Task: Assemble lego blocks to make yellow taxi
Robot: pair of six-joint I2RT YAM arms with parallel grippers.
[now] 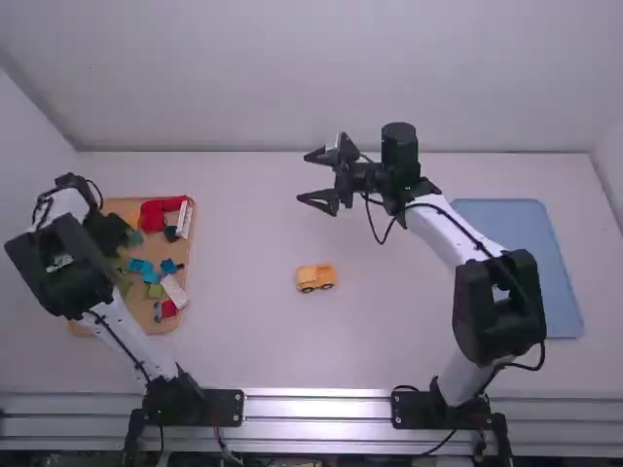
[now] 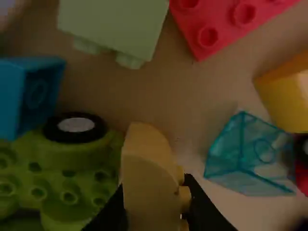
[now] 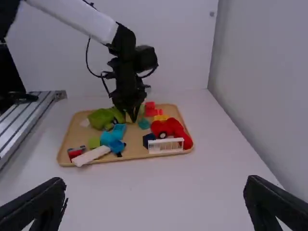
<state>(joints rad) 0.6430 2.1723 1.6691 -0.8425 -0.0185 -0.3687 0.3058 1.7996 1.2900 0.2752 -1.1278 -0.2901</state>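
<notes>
In the high view, my left pincer [image 1: 115, 233] was down in the wooden tray [image 1: 144, 313], among the loose pieces. The yellow vehicle [image 1: 315, 277], the start of my taxi, sat on its wheels on the bench [image 1: 243, 341], between my two arms, I judged so that either could get at it. My right pincer [image 1: 316, 180] hung beyond it, spread wide and empty, leaving room above the vehicle. The blue mat [image 1: 560, 263] lay off to the right.

In the left wrist view, I had the pale yellow block [image 2: 147, 168] pinched between the fingers, upright, probably meant for the taxi's top. The green vehicle [image 2: 77, 163] crowded one side; the clear blue block [image 2: 250, 156] lay a little apart on the other. A straight lift seemed safest to me, since a sideways pull could snag.

In the right wrist view, the white railing [image 3: 166, 146] lay along the tray's edge, and open bench stretched from there towards me.
</notes>
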